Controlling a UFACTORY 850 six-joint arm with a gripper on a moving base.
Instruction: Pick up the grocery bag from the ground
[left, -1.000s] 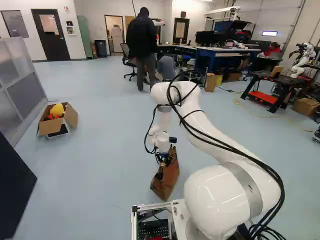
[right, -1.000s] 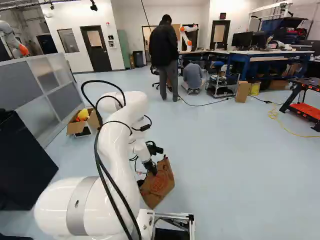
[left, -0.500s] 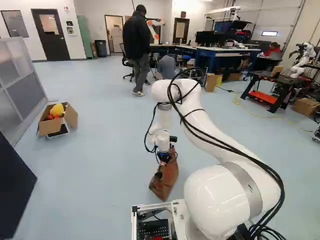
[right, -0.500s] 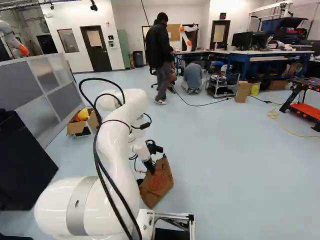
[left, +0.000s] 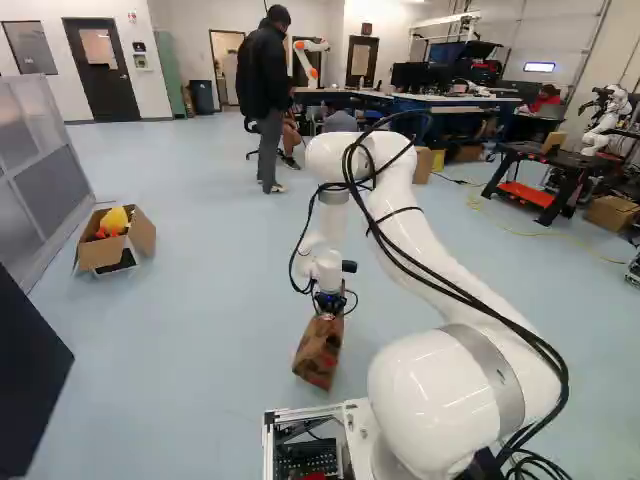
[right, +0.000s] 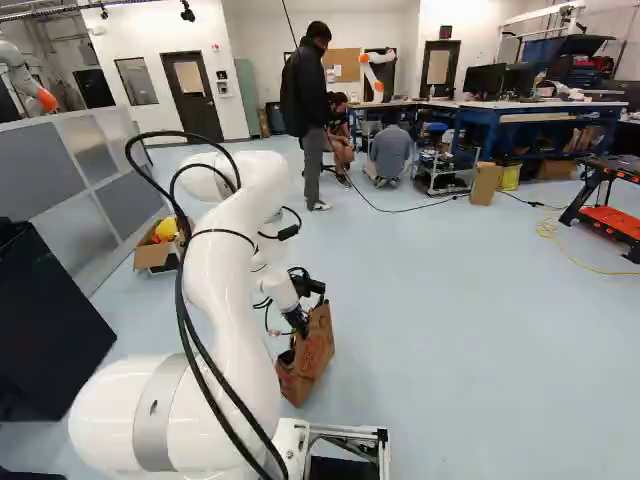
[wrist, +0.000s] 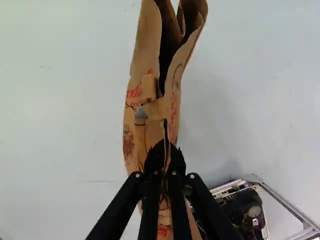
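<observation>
Clamping the end effector (wrist: 164, 156) on the bag (right: 315, 352) by its upper edge, close ahead of the base (left: 305, 460); apparently done with grasping, but unable to confirm clearance from the floor (left: 200, 340), so perhaps left with lifting.

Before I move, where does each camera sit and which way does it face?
Left base view: on the base, behind the arm to its left, facing ahead, slightly down; arm right of middle.
Right base view: behind the arm to its right, facing likewise; arm left of middle.
Wrist view: on the wrist, looking along the tool at the bag; both fingers show.
Shared: bag in all three, cardboard box in both base views.
</observation>
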